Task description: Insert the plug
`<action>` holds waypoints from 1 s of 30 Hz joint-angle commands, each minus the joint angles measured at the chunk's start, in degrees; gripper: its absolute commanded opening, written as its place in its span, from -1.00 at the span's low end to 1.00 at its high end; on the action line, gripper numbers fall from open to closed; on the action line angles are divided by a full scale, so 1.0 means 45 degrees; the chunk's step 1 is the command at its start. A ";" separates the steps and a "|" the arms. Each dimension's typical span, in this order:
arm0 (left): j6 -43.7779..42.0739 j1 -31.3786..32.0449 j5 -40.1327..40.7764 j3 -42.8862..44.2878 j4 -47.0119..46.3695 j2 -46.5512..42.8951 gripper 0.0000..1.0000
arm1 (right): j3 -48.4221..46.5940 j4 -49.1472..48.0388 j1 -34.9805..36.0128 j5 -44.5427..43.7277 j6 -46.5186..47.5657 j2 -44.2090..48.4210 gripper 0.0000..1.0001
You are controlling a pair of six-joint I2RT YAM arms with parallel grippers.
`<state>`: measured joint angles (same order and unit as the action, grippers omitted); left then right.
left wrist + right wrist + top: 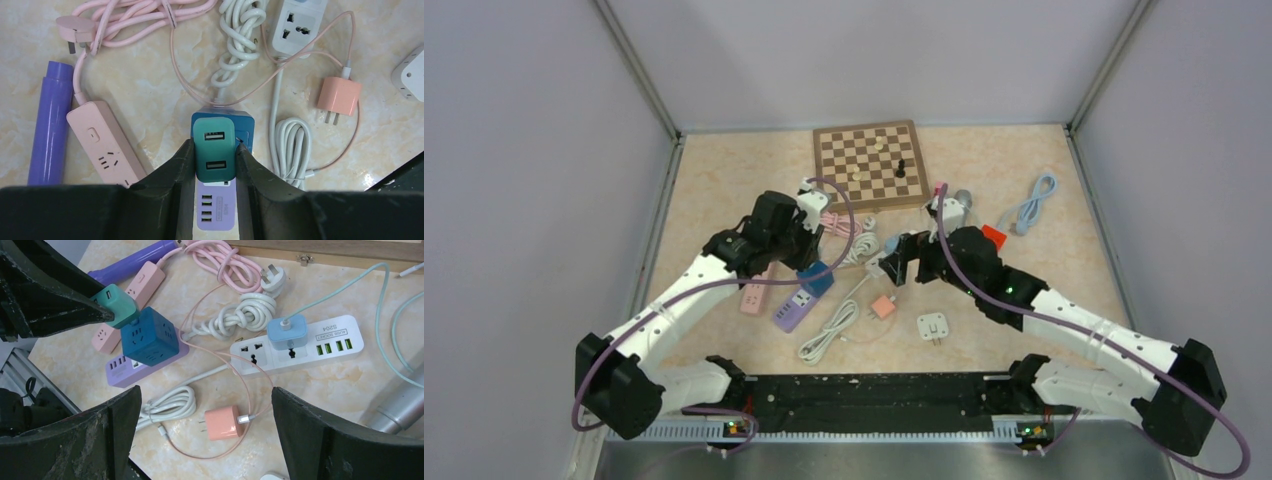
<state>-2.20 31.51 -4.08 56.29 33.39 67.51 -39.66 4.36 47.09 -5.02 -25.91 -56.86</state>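
Gripping the teal USB charger (215,156), the left end effector (215,145) holds it against the blue cube socket (150,337), the right end effector (205,392) idling wide open; insertion likely needs a straight, aligned push.

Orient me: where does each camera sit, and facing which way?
Top external: above and behind the bases, looking down over left tool and right tool.
Left wrist: looks down past the left tool, clamped on the teal plastic USB charger over the dark blue cube socket.
Right wrist: looks obliquely down through the open right tool towards the left tool.
Both wrist views share charger and cube.
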 commanded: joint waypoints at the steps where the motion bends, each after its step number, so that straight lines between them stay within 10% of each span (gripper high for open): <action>1: 0.0154 -0.0174 -0.0620 -0.0146 -0.0640 -0.0441 -1.00 | -0.0205 0.0033 0.0092 -0.0242 -0.0334 -0.0218 0.95; 30: -0.0057 -0.0348 -0.0991 0.0011 0.0882 -0.0195 -1.00 | -0.0342 0.0400 0.0093 -0.0079 -0.0614 -0.1224 0.93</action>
<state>-2.96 30.13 -8.49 54.15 33.85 66.22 -39.66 6.90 47.09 -5.52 -28.34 -61.45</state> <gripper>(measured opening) 0.334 0.970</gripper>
